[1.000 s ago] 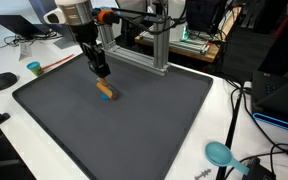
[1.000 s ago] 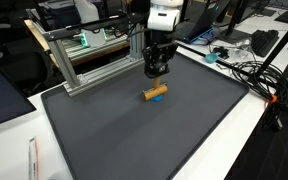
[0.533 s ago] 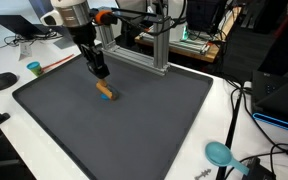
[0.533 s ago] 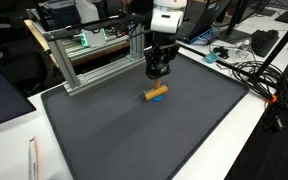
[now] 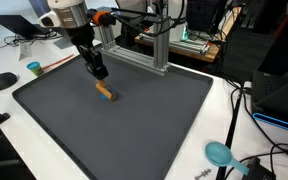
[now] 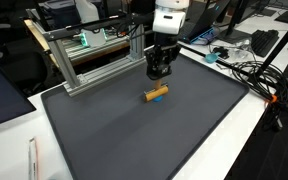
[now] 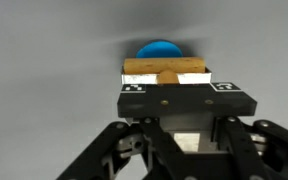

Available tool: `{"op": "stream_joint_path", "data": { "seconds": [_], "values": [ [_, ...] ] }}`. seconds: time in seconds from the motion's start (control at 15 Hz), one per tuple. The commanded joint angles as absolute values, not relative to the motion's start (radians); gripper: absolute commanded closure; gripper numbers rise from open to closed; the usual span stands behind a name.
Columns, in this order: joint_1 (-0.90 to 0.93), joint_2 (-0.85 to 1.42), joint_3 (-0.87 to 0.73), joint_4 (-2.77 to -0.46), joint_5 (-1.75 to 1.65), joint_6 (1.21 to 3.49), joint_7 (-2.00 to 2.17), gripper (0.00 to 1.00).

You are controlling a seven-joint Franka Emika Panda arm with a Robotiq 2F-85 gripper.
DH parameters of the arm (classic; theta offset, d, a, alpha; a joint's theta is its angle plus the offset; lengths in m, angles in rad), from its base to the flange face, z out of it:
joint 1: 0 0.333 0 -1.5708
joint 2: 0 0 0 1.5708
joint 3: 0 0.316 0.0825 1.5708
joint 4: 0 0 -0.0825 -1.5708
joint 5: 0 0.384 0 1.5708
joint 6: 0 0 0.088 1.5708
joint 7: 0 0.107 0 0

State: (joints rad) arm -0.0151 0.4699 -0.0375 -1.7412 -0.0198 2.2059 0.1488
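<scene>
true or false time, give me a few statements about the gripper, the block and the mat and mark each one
1. The wooden block is over the dark mat. True.
2. The gripper holds the block. True.
3. An aluminium frame stands by the mat's edge. True.
4. The block is red all over. False: it is wood-coloured with a blue part.
5. The teal cup stands on the mat. False: it stands off the mat, on the white table.

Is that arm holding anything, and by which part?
The wooden block is held. The fingers are closed on its handle, above the grey mat.
</scene>
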Motion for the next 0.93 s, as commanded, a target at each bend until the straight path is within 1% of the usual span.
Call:
{"op": "stream_joint_path", "data": {
  "seconds": [0.0,0.87],
  "values": [
    [-0.017,0.530,-0.035,-1.714,0.001,2.247,0.144,0.78],
    [-0.014,0.525,-0.042,-1.722,-0.005,2.290,0.164,0.78]
  ]
}}
